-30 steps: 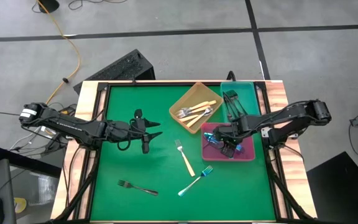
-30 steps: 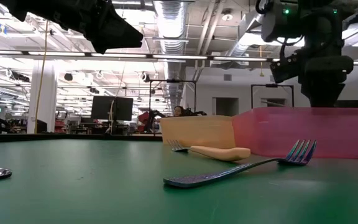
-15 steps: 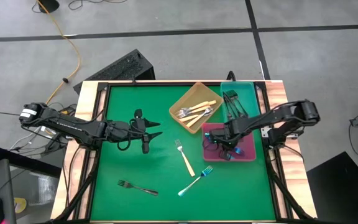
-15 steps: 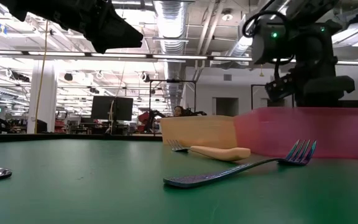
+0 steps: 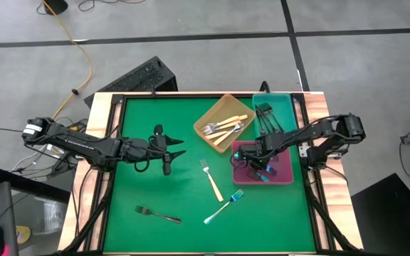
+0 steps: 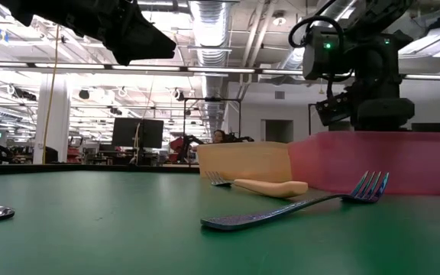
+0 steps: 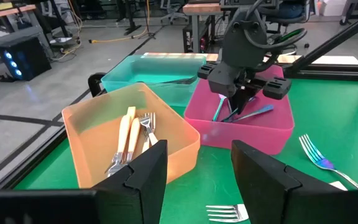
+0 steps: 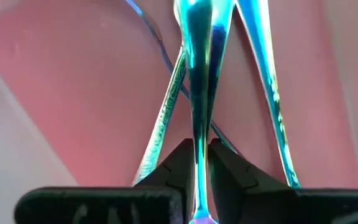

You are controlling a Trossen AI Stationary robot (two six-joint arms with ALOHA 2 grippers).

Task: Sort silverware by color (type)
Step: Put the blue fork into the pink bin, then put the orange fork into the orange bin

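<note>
My right gripper (image 8: pixel 200 158) points down into the pink tray (image 5: pixel 285 175) and is shut on an iridescent blue-teal fork (image 8: pixel 199 74). Other blue-teal forks (image 8: pixel 263 81) lie in that tray. My left gripper (image 5: pixel 176 147) hangs open above the green mat at centre left, touching nothing. On the mat lie a cream-handled fork (image 5: pixel 211 180), a blue-teal fork (image 5: pixel 225 206) and a black fork (image 5: pixel 157 213). The orange tray (image 5: pixel 216 110) holds cream-handled forks, and the teal tray (image 5: pixel 282 107) holds black ones. My right gripper pinches a narrow stretch of the fork's handle (image 8: pixel 199 134) between its two fingertips, coming from above and pointing down. The fork runs across the fingers and on past them at both sides. In the left wrist view it slants down from the fingers (image 7: pixel 219 107) into the pink tray.
The three trays stand close together at the table's far right. A raised black frame (image 5: pixel 107 135) runs round the green mat. The mat's left half and near edge hold only the black fork.
My right gripper has sunk lower into the pink tray and drifted a little toward the table's left, still carrying the blue-teal fork.
</note>
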